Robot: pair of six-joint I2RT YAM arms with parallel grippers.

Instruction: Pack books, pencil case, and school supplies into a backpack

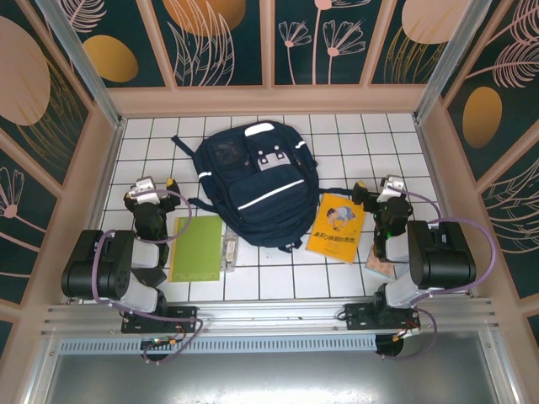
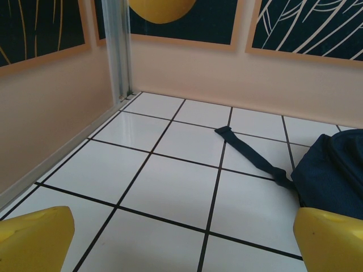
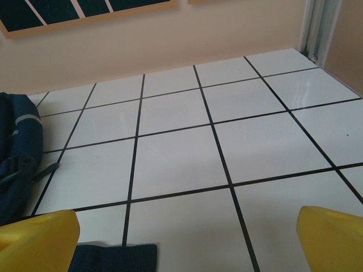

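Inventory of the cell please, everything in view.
large navy-blue fabric backpack: 1, navy with white stripes, table centre
thin lime-green book: 1, lime-green, flat, left of backpack
thin orange-yellow cartoon-cover book: 1, orange-yellow, flat, right of backpack
narrow clear oblong box: 1, clear, beside green book's right edge
pinkish-tan square pad: 1, pinkish-tan, by right arm, partly hidden
white tiled table: 1, white, dark grid
left pincer: 1, yellow fingertips, open, left of backpack
right pincer: 1, yellow fingertips, open, right of backpack

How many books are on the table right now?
2: a lime-green book left of the backpack, an orange-yellow book right of it. More could be hidden under the backpack.
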